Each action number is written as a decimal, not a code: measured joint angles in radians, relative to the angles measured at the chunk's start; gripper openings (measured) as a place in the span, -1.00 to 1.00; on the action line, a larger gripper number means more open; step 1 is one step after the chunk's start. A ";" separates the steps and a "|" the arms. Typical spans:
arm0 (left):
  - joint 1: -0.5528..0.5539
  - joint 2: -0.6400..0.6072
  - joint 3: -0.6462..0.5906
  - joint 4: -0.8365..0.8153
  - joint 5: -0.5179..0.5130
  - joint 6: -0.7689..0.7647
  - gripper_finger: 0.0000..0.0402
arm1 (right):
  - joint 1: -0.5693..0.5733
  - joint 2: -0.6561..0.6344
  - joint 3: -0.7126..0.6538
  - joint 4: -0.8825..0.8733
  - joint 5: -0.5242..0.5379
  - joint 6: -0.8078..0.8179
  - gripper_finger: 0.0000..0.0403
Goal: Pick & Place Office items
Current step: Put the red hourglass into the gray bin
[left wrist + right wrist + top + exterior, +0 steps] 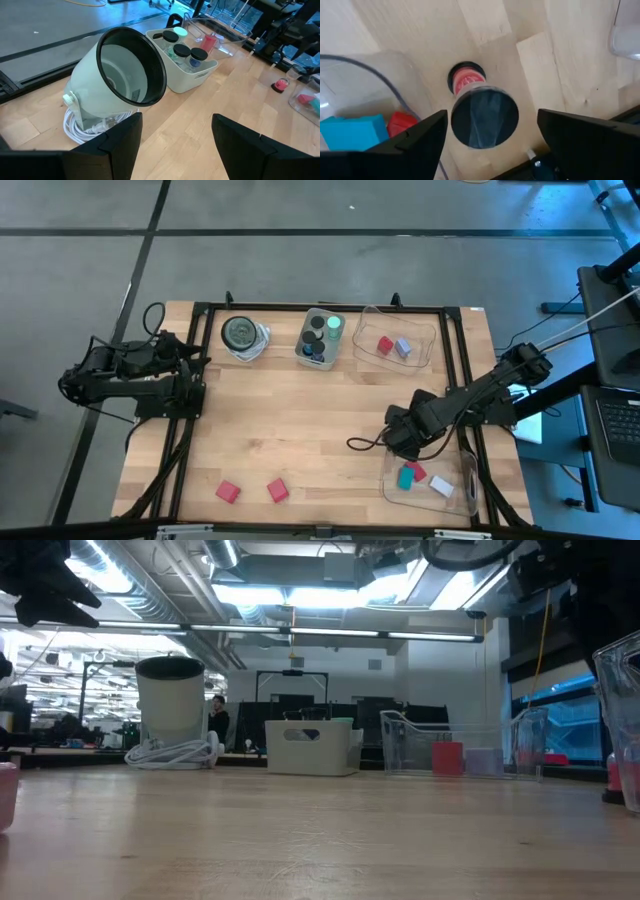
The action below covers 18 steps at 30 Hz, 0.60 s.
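wooden table: my right claw hangs spread over a small upright pink-filled vial with dark cap just beside the clear tray, positioned for pickup. left claw released, parked.

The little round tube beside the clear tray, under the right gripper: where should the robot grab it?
By its curved side, coming straight down. The tube seems to stand upright on the table, one round end facing the open right gripper, a finger off to each side. The clear tray is close beside it, so keep the fingers clear of that wall.
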 joint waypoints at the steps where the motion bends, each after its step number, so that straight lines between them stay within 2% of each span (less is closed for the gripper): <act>1: 0.000 0.000 0.000 0.000 0.000 0.000 0.18 | 0.002 0.000 -0.002 0.002 0.000 0.009 0.56; 18: 0.000 0.000 0.000 0.000 0.000 0.000 0.18 | 0.004 -0.001 -0.084 0.068 0.001 0.018 0.55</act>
